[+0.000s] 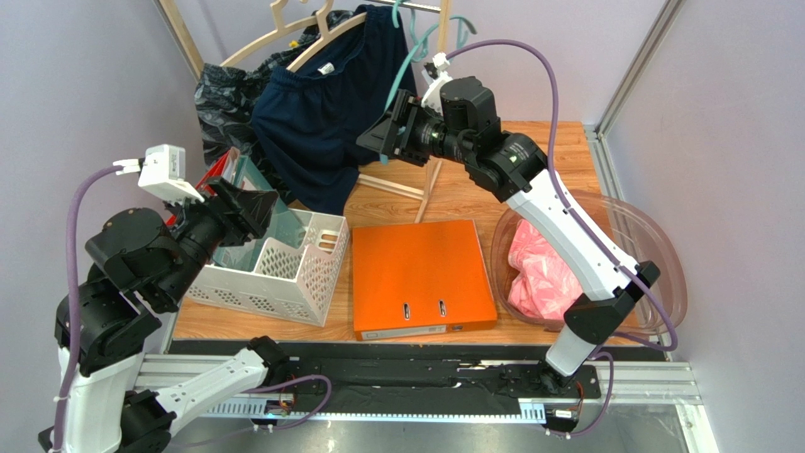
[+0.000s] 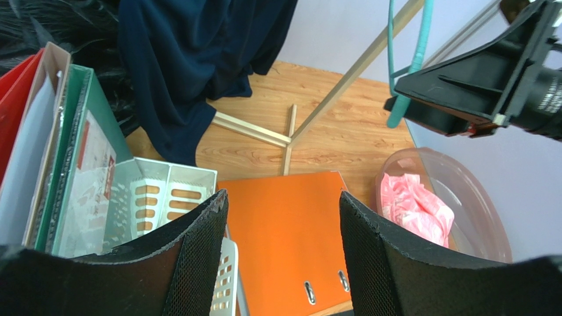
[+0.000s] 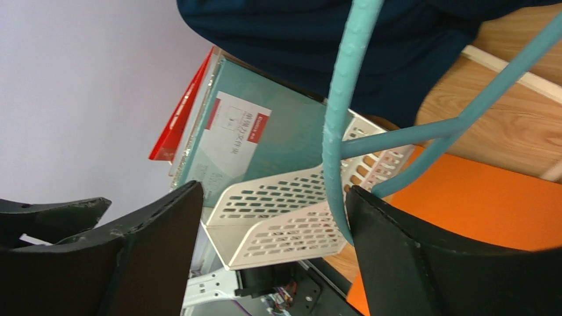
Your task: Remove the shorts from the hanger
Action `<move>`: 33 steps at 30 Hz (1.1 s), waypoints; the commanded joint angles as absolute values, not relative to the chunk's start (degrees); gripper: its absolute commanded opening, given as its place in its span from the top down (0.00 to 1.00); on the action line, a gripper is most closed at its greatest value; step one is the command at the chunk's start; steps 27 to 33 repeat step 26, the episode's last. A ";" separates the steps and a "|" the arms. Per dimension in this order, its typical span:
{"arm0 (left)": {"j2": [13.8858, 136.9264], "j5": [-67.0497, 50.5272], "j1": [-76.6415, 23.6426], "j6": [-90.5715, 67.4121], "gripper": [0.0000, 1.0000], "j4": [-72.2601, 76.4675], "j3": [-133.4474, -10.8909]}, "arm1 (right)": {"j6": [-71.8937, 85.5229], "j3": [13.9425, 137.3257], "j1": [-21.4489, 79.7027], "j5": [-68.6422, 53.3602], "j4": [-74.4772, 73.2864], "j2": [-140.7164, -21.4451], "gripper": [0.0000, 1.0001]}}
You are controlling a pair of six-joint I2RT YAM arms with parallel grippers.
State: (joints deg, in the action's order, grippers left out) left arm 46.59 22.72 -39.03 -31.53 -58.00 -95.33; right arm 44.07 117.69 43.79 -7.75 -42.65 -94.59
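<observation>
Hanging ribbed hanger (image 3: 336, 131), crumpled shorts (image 1: 540, 274)

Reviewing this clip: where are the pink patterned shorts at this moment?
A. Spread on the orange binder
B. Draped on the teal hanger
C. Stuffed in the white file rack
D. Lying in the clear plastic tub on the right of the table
D. The pink shorts lie crumpled inside the clear tub, while the teal hanger shows only bare bars.
</observation>
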 commanded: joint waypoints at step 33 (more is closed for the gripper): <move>53.61 11.69 -39.02 -20.30 0.20 -54.05 -102.22 | 33.83 107.58 44.03 35.95 -85.24 -58.64 0.00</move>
